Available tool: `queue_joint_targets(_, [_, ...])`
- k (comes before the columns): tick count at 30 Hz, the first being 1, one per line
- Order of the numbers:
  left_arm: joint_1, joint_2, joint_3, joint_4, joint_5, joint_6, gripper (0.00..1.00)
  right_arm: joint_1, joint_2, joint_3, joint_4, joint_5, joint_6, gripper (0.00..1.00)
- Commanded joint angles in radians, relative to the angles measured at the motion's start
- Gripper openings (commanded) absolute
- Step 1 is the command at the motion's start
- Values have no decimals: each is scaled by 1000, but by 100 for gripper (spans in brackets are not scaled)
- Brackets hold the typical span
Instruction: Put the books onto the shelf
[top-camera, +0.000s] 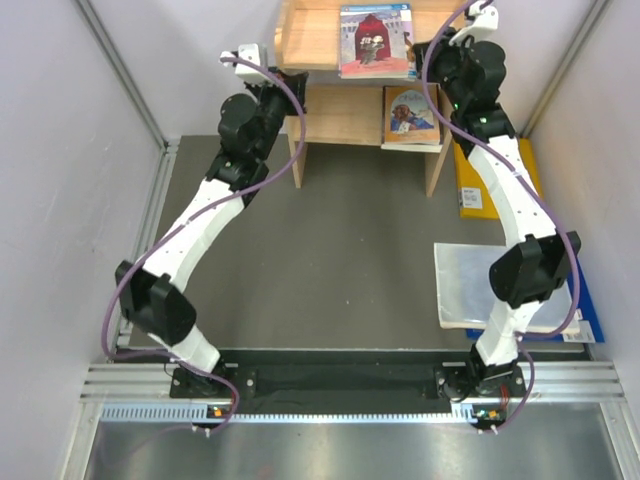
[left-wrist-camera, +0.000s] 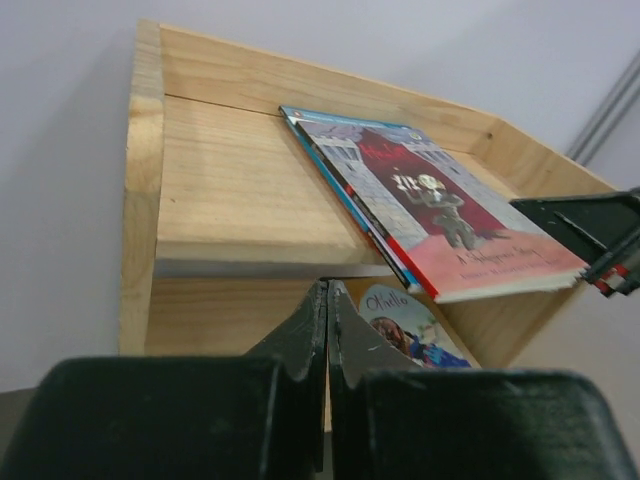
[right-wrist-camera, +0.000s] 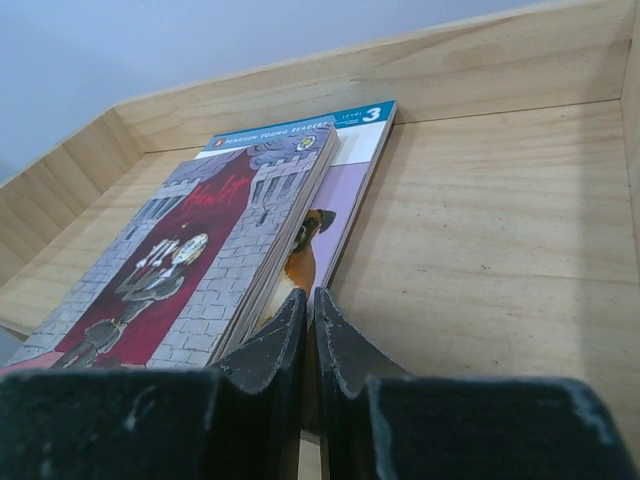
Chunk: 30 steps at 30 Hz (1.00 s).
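Observation:
The pale wooden shelf (top-camera: 320, 40) stands at the far end of the table. A red-covered book (top-camera: 373, 40) tops a small stack on its upper tier. Beneath it lies the light blue book with a dog (right-wrist-camera: 352, 140). The orange Othello (top-camera: 408, 112) lies on the lower tier. My right gripper (right-wrist-camera: 308, 298) is shut, its tips at the near edge of the dog book, with nothing seen between them. My left gripper (left-wrist-camera: 327, 290) is shut and empty, just off the shelf's front left, level with the upper tier.
A yellow folder (top-camera: 470, 185) lies on the table right of the shelf. Nearer me is a clear plastic sheet (top-camera: 465, 280), with a dark blue flat edge (top-camera: 590, 305) showing past it. The right arm reaches over both. Grey walls close in both sides.

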Motion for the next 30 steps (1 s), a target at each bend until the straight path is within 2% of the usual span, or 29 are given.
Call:
queue_joint_targets(1, [-2, -145, -129, -75, 33, 20, 0, -2, -119, -78, -19, 48, -83, 7])
queue_joint_targets(3, [-1, -207, -198, -98, 16, 28, 0, -2, -199, -136, -9, 62, -129, 7])
queue_joint_targets(4, [1, -231, -282, -98, 7, 29, 0, 0, -229, -162, 20, 62, -138, 7])
queue_joint_targets(6, [-1, -289, -370, -95, -1, 18, 0, 0, -326, -246, 69, 4, -176, 7])
queue_joint_targets(7, [-1, -307, -460, -99, -7, 5, 0, 1, -358, -278, 91, -19, -184, 7])
queue_joint_targets(8, [-1, -323, -506, -98, -13, -32, 0, 8, -412, -306, 108, -92, -207, 7])
queue_joint_targets(11, [-1, -378, -698, -52, 11, -121, 0, 23, -455, -345, 111, -199, -222, 8])
queue_joint_targets(14, [-2, -404, -873, 14, 76, -239, 0, 37, -429, -293, 56, -318, -192, 4])
queue_joint_targets(15, [-4, -398, -913, 40, 157, -262, 0, 41, -414, -274, 24, -345, -186, 1])
queue_joint_targets(17, [-5, -380, -1017, 104, 217, -316, 0, 75, -367, -210, 1, -394, -184, 0])
queue_joint_targets(21, [-44, -297, -1140, 171, 309, -350, 0, 164, -265, -75, -174, -389, -241, 0])
queue_joint_targets(26, [-111, -219, -1278, 296, 265, -389, 0, 265, -123, 107, -324, -358, -316, 0])
queue_joint_targets(30, [-143, -105, -1335, 394, 243, -414, 0, 291, -63, 155, -341, -367, -313, 0])
